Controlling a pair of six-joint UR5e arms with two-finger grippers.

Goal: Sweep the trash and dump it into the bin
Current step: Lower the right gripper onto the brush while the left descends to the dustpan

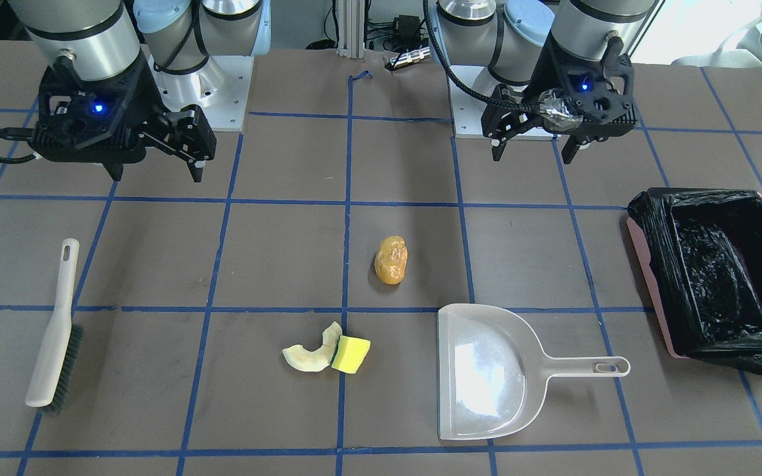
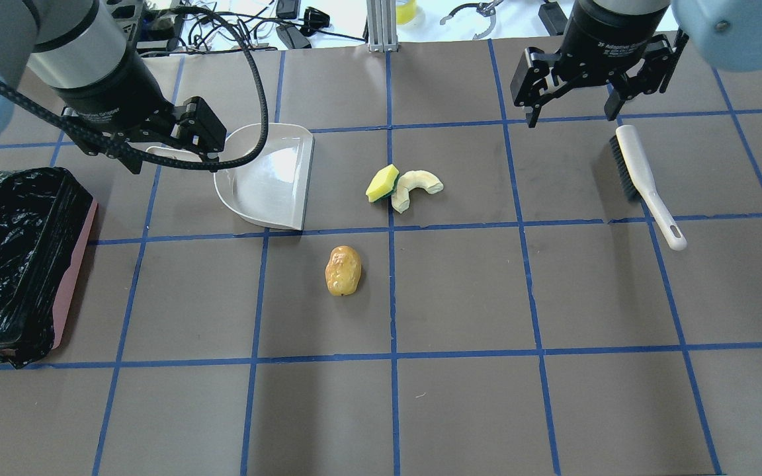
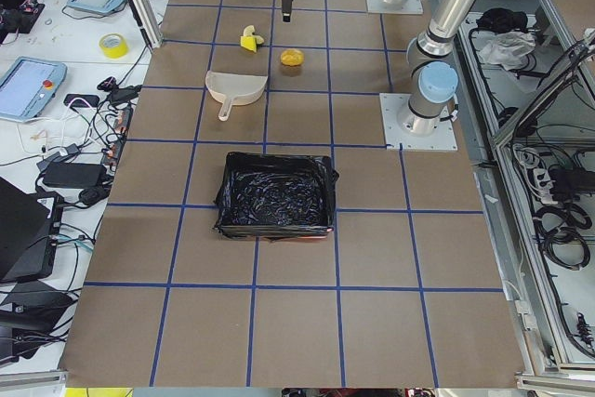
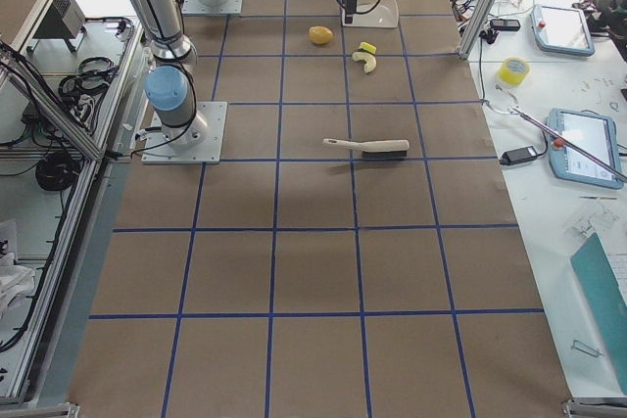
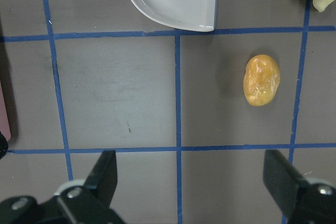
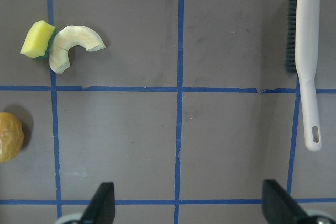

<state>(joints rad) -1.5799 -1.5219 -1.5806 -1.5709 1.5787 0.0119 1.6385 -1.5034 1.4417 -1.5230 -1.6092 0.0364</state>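
Brown taped table [image 2: 460, 410] spreads before you; your left gripper [image 1: 533, 156] and right gripper [image 1: 156, 174] both hang above it, jaws spread wide, empty; the bin [image 2: 75, 264] sits at the robot's left end, near the dustpan [image 2: 268, 178].

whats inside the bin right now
Only the crinkly black bag lining the bin shows, with no trash visible in it. The bin's own floor and inner walls are covered by the bag.

A robotics lab was indicated: a brown table [image 3: 372, 258] taped in a blue grid, teach pendants [image 4: 586, 144] and cables [image 3: 88, 148] laid on side benches [image 4: 539, 212].
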